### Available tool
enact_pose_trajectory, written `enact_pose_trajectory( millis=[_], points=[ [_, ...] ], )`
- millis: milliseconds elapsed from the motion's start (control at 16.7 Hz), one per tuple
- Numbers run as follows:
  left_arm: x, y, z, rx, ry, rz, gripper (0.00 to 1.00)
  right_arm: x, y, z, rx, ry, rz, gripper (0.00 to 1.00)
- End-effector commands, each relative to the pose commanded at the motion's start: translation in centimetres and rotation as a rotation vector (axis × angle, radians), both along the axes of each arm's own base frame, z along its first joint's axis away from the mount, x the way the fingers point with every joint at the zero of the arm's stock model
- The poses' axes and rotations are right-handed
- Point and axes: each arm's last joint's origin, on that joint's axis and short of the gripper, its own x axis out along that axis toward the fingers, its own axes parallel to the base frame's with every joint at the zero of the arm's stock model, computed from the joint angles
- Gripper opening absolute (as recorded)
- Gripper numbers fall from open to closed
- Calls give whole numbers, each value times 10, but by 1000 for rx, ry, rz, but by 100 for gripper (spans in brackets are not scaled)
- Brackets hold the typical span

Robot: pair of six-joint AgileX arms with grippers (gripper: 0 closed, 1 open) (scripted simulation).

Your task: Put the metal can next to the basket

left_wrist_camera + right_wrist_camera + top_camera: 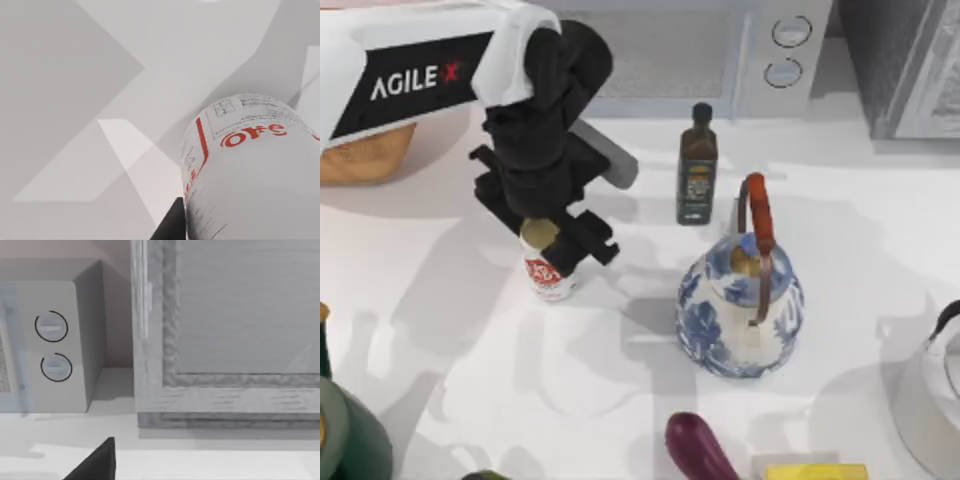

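Observation:
The metal can point(549, 270), white with red lettering and a gold top, stands left of the table's middle. My left gripper point(556, 240) comes down from above and is shut on the can's upper part, with black fingers on either side of the gold top. The left wrist view looks along the can point(250, 170) from very close, with one dark finger point(170, 227) beside it. The basket point(360, 155), tan and woven, sits at the far left rear, mostly hidden under my left arm. A dark part of my right gripper point(95, 462) faces the appliances at the back.
A dark bottle point(697, 165) stands right of the can. A blue-and-white teapot point(740, 300) is farther right and nearer. A microwave point(720, 50) lines the back. An eggplant point(698, 448), a yellow block point(815, 472), a silver kettle point(935, 400) and a green object point(345, 430) lie along the front.

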Motion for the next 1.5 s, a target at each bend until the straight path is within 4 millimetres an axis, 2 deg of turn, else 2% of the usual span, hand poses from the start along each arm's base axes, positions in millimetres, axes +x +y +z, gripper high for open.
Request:
enact_pose_trajectory(
  millis=[480,600,720,840,1080,1200,1380,1500],
  points=[
    [0,1,0,0,2,4,0,0,0,0,0,0,0,100],
    [0,15,-10,11,51,64,0,0,0,0,0,0,0,100],
    [-5,43,-29,46,167,180,0,0,0,0,0,0,0,100],
    [-6,85,-39,70,248,327,0,0,0,0,0,0,0,100],
    [2,198,-18,21,207,654,0,0,0,0,0,0,0,100],
    [0,246,-6,-8,134,752,0,0,0,0,0,0,0,100],
    [-5,289,17,-12,15,784,0,0,0,0,0,0,0,100],
    [-6,298,20,-1,-2,785,0,0,0,0,0,0,0,100]
  ],
)
